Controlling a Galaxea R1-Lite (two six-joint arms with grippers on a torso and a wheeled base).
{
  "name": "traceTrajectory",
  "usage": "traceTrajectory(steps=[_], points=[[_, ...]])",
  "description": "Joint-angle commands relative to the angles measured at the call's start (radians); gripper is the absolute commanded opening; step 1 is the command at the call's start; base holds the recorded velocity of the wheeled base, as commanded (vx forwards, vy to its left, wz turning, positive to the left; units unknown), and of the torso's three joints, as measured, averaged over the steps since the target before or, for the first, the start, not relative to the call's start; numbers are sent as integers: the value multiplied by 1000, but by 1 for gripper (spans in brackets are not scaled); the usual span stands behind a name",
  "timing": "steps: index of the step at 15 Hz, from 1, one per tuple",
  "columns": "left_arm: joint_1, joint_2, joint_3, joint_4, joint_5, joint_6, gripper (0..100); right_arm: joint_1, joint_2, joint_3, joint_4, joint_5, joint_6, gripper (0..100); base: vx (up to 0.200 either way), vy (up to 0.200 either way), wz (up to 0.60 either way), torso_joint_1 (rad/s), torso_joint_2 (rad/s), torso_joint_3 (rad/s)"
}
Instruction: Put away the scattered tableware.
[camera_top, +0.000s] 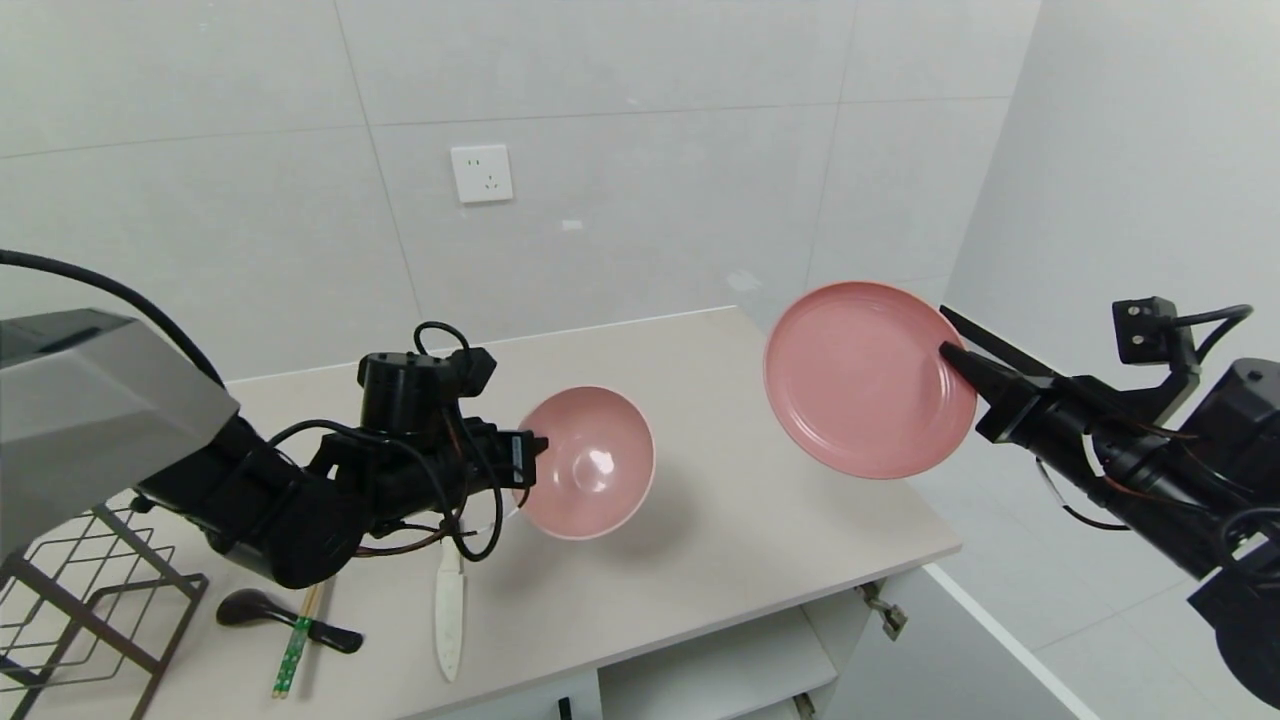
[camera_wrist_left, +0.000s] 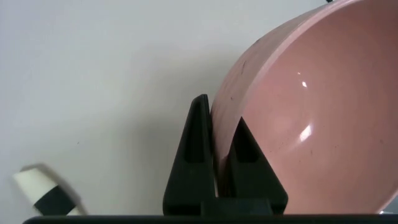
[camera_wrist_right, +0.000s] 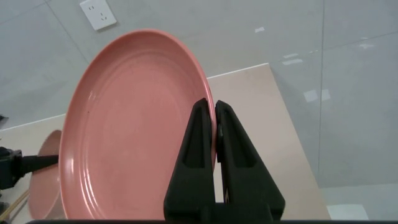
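Status, judged from present layout: task at an early-to-middle stage. Two items lifted, none seen stowed, three lying loose.

Nearest, at front left corner of counter (camera_top: 720, 540):
- Wire rack (camera_top: 95, 600): dark thin rod, open grid, angular frame. Probable destination for tableware.
- Spoon (camera_top: 262, 610): black, matte, rounded head, short handle. Flat on the surface, just beside the rack.
- Chopsticks (camera_top: 296, 640): slim, pale with green patterned ends, touching or crossing the spoon handle. Exact contact not discernible.
- White utensil (camera_top: 450, 610): long, flat, blade-like, smooth. Near front edge; type uncertain.

All three to be collected.

Middle distance:
- Bowl (camera_top: 592, 465): pink, glossy, likely plastic or melamine; deep round form, thin rim. Tipped on edge, opening toward the camera, raised above the counter.
- Left gripper (camera_top: 532, 450), closed on the bowl rim, one finger inside the wall and one outside, as confirmed at the left wrist (camera_wrist_left: 217, 115).

Farther, toward the right end:
- Plate (camera_top: 865, 378): pink, same smooth sheen, shallow, with concentric ridges around the well. Held near vertical, in the air above the right end of the counter.
- Right gripper (camera_top: 945, 335), clamped across the plate edge.

Farthest: tiled wall with white socket (camera_top: 481, 173).

Remaining: set down bowl and plate in storage, then retrieve the loose pieces. Expect slippery, rigid surfaces; thin rims prone to pivoting in a pinch grasp.
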Motion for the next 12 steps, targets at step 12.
traceTrajectory(steps=[12], points=[[102,-540,391,-9,-263,-58,0,108,-47,39,-1,7,-4,0,0,0,0,0,0,0]])
